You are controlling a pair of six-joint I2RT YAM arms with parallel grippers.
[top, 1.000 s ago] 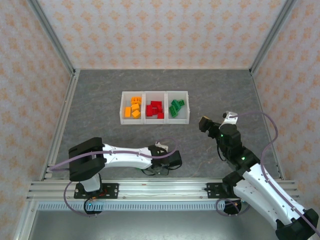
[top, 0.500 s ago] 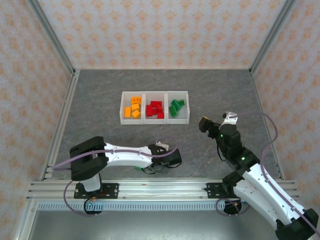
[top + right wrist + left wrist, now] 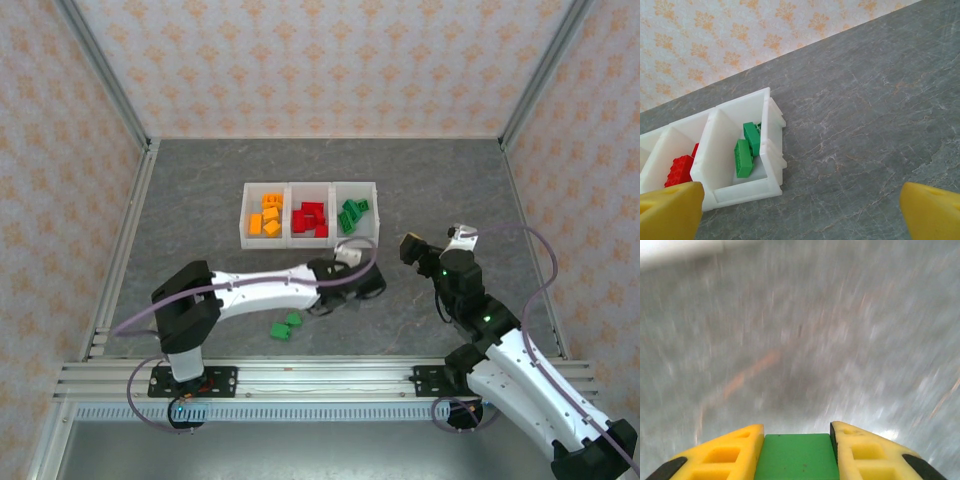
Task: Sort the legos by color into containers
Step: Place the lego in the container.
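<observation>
Three patterned walls [image 3: 320,60] enclose grey marbled tabletop [image 3: 200,200]; left jaws clamp green lego [image 3: 796,456], right jaws spread wide.

**Bins** [image 3: 311,242]: three white translucent open-top compartments joined in a row, upright.
- Left: orange bricks [image 3: 266,215], loosely heaped.
- Middle: red bricks [image 3: 310,218], loosely heaped.
- Right: green bricks [image 3: 351,214], loosely heaped.

**Loose pair** [image 3: 286,327]: two green bricks just beside each other on the table [image 3: 200,220], well apart from the bins, nearer the front edge.

**Held brick** [image 3: 796,460]: green, pinched between the left gripper's [image 3: 796,437] fingers.
</observation>
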